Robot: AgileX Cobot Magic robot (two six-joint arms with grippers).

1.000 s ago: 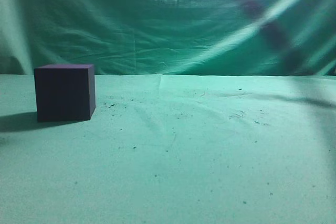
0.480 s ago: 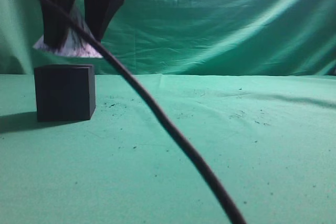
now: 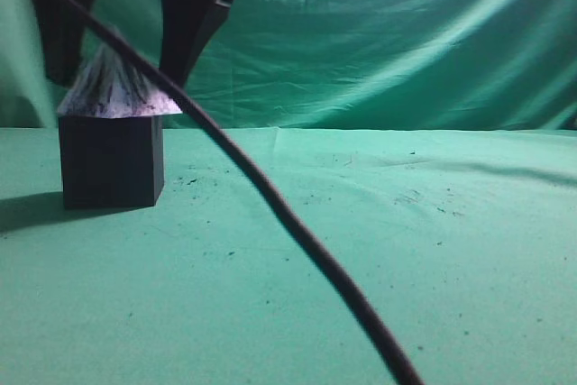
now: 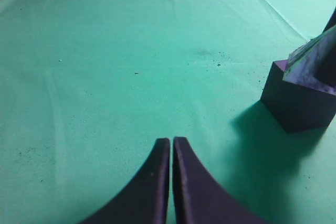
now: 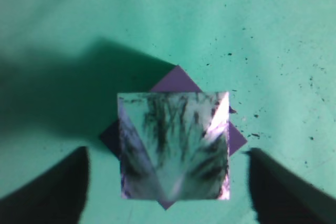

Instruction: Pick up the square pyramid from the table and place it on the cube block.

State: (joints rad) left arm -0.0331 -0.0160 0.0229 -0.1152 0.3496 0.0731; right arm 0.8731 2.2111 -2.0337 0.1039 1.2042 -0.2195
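The square pyramid (image 3: 113,89), white-lavender with dark streaks, sits on top of the dark cube block (image 3: 110,161) at the left of the green table (image 3: 361,250). In the right wrist view the pyramid (image 5: 173,145) lies turned about 45 degrees on the cube (image 5: 176,80). My right gripper (image 3: 117,78) is over it, open, with a finger on each side and green cloth showing between the fingers (image 5: 79,182) and the pyramid. My left gripper (image 4: 171,142) is shut and empty above bare cloth, with the cube (image 4: 299,103) and pyramid (image 4: 315,61) off to its right.
A black cable (image 3: 297,223) hangs from the right arm and crosses the exterior view diagonally from upper left to the bottom edge. A green cloth backdrop (image 3: 379,42) hangs behind the table. Small dark specks dot the cloth.
The right gripper came in from above with the pyramid, lowered it onto the cube, and its jaws have spread apart off the pyramid's sides.
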